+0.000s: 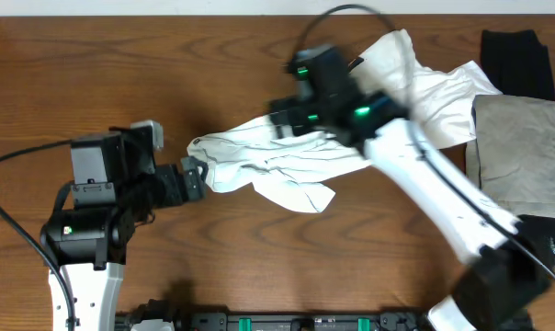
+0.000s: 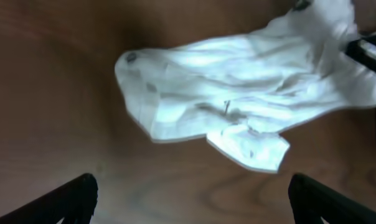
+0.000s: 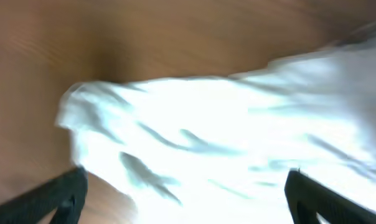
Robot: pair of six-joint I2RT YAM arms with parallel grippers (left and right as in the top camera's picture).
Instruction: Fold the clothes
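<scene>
The white T-shirt (image 1: 277,165) lies crumpled in a long bunch across the middle of the table, its right end heaped at the back (image 1: 424,83). My left gripper (image 1: 193,176) is open, just left of the shirt's left end. In the left wrist view the shirt (image 2: 238,93) is ahead of the gripper (image 2: 191,196), with bare wood between the fingers. My right gripper (image 1: 279,124) hovers over the shirt's middle. Its fingers (image 3: 63,193) stand wide apart above the blurred white cloth (image 3: 238,137), and the gripper (image 3: 187,190) holds nothing.
A grey-beige garment (image 1: 521,147) lies flat at the right edge, with a black garment (image 1: 516,60) behind it. The right arm (image 1: 443,198) crosses the table's right half. A dark rail (image 1: 287,322) runs along the front edge.
</scene>
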